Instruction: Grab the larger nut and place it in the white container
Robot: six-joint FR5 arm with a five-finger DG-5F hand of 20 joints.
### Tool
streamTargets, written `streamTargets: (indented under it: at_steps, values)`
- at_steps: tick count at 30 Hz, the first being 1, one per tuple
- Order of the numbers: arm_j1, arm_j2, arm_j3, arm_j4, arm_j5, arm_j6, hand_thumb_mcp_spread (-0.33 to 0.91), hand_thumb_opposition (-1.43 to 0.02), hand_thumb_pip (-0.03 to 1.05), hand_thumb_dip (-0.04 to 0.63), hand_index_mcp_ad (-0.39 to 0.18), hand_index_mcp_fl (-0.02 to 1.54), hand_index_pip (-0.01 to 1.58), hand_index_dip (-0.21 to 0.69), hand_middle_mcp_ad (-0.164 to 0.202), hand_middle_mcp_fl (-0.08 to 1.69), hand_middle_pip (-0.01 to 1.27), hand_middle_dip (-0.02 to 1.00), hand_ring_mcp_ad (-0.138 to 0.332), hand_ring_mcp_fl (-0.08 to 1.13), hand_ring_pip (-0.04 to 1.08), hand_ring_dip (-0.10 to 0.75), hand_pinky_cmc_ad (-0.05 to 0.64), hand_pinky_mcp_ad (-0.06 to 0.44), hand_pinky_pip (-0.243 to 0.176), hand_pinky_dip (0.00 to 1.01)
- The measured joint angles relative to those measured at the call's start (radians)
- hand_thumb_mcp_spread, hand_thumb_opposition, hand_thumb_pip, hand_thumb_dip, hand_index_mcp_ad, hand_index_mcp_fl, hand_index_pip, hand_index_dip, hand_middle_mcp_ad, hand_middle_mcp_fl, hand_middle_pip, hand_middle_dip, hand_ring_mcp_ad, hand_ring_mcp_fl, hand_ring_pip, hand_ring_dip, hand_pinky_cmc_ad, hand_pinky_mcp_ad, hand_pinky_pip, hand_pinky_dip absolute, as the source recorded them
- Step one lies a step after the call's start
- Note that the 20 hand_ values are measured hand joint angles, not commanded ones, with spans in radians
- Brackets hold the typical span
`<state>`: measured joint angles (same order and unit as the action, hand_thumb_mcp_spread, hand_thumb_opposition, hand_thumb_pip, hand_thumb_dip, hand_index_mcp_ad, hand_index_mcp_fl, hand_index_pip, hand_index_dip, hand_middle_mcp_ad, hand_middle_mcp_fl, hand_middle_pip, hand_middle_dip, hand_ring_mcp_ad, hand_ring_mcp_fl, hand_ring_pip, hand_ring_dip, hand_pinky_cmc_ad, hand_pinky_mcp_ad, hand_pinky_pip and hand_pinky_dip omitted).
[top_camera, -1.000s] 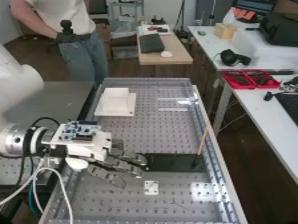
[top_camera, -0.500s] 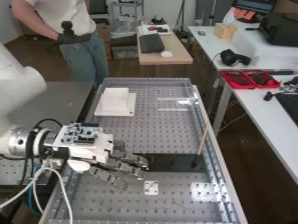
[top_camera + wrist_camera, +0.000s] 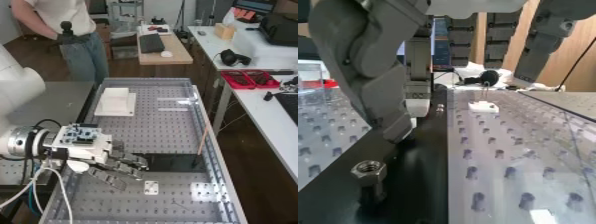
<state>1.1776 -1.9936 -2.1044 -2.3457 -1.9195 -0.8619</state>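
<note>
Robot hand [image 3: 90,147] released, fingers loosely extended and nothing in them, over the left long edge of the desk [image 3: 166,127] as the high view has it, toward the near end. Larger nut [image 3: 372,176] sits on the black strip [image 3: 418,172] that runs crosswise to the desk's right edge; it's close by the fingers, apart from them, hole facing up. Smaller shiny piece [image 3: 440,107] farther along the strip, probably the other nut, too small to be sure. White container [image 3: 116,95] is on a white plate [image 3: 127,111] near the desk's far left corner. Handling: looks like metal, so stiff, not fragile, small but dense; smooth faces on a glossy strip, likely to skid if nudged from one side. Take it low across two opposite flats, thumb against fingers, not on the corners, or it may twist out. Still to do: line up, pinch, lift, carry to the container.
</note>
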Motion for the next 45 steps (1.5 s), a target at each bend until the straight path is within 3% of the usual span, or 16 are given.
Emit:
streamTargets:
  at_steps: [15, 37, 41, 45]
  values:
    - [0.010, 0.000, -0.020, 0.031, 0.019, 0.014, 0.34, -0.89, 0.80, 0.188, -0.166, 0.00, 1.56, 0.126, 0.070, 0.02, 0.12, 0.14, 0.157, 0.00, 0.24, 0.058, 0.328, 0.278, -0.110, 0.74]
    - [0.014, -0.001, -0.029, 0.035, 0.025, 0.010, 0.34, -0.87, 0.86, 0.206, -0.129, 0.13, 1.52, 0.052, 0.068, 0.01, 0.12, 0.14, 0.155, 0.00, 0.28, 0.033, 0.318, 0.278, -0.110, 0.80]
    - [0.008, 0.002, -0.023, 0.038, 0.016, 0.006, 0.32, -0.87, 0.80, 0.202, -0.072, 0.22, 1.52, 0.049, 0.070, 0.01, 0.12, 0.14, 0.147, 0.00, 0.28, 0.033, 0.295, 0.281, -0.110, 0.80]
    - [0.007, 0.001, -0.017, 0.036, 0.012, 0.006, 0.32, -0.87, 0.76, 0.202, -0.052, 0.28, 1.52, 0.044, 0.070, 0.02, 0.12, 0.14, 0.147, 0.00, 0.27, 0.033, 0.295, 0.262, -0.110, 0.79]
